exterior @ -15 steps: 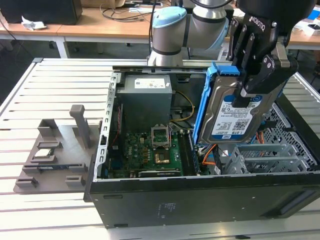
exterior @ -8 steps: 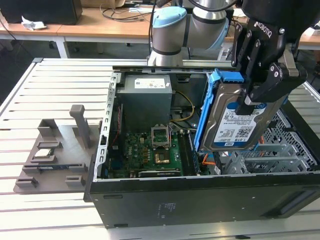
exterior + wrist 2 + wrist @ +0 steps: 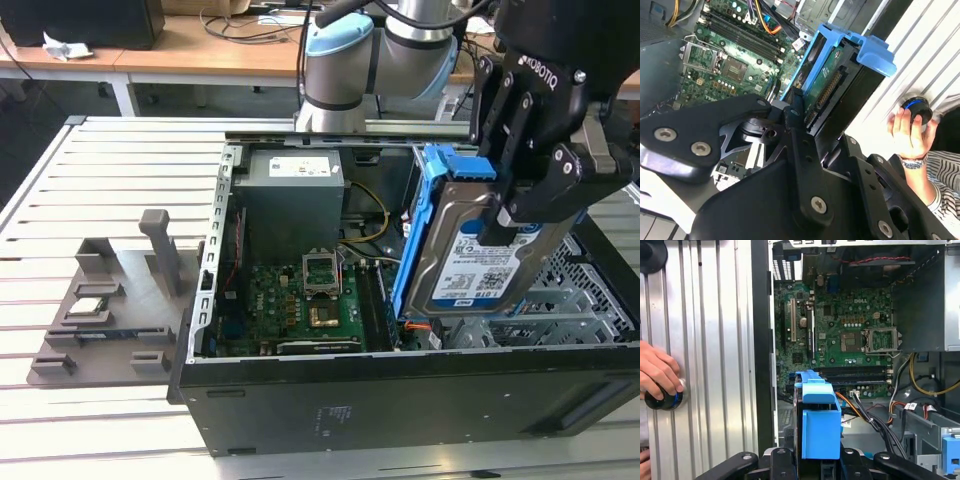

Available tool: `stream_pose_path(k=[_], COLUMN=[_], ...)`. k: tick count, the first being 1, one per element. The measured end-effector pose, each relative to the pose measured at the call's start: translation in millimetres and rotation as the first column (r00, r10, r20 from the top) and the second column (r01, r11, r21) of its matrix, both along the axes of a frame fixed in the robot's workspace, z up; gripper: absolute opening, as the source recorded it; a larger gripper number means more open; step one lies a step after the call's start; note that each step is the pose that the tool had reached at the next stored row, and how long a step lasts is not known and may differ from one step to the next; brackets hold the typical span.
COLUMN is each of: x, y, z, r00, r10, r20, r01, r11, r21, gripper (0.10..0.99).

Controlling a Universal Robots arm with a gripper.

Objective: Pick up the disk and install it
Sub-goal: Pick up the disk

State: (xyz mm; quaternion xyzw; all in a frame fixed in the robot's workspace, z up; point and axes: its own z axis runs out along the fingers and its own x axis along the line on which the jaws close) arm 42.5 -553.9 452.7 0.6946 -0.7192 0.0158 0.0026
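Grip is what we look to first: in the exterior view the hand (image 3: pixel 505 210) is clenched on the disk (image 3: pixel 470 265), pinching it near its upper edge, so that it hangs on edge and tilted, label toward the camera, over the open case (image 3: pixel 330 400) at the exterior view's right, above the metal cage (image 3: pixel 575 290) and beside the board (image 3: pixel 300 300). It does not look seated in anything yet. Well apart, on the tabletop (image 3: pixel 110 170) at the exterior view's left, a grey fixture (image 3: pixel 100 330) carries a small chip (image 3: pixel 88 308), which is not our concern. In the second wrist view we see the disk's circuit side and its blue rail (image 3: pixel 840 45) running away from the fingers (image 3: pixel 802 150), with cables (image 3: pixel 767 20) lying past its far end; a person's hand (image 3: pixel 907 132) rests on a button (image 3: pixel 917 111) out on the tabletop. In the first wrist view the rail (image 3: pixel 817 425) faces us end-on between the fingers, and more cables (image 3: pixel 872 420) lie just beside it. We judge that the carry calls for a firm squeeze, since the hold is off the disk's middle and it could swing; for rails brought square to the cage before any descent; and for a path that clears those cables, slow enough that a snag shows before it bends anything.
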Motion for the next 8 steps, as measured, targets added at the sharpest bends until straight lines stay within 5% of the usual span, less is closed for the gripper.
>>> stream_pose_path(k=[3,8], x=[3.4,25.1], y=[0.0,0.0], z=[0.0,-0.4], r00=[1.0,1.0], r10=[0.0,0.0], r20=[0.0,-0.0026], r01=[0.0,0.0], r11=[0.9996,0.9995], r21=[0.029,0.032], gripper=[0.357,0.357])
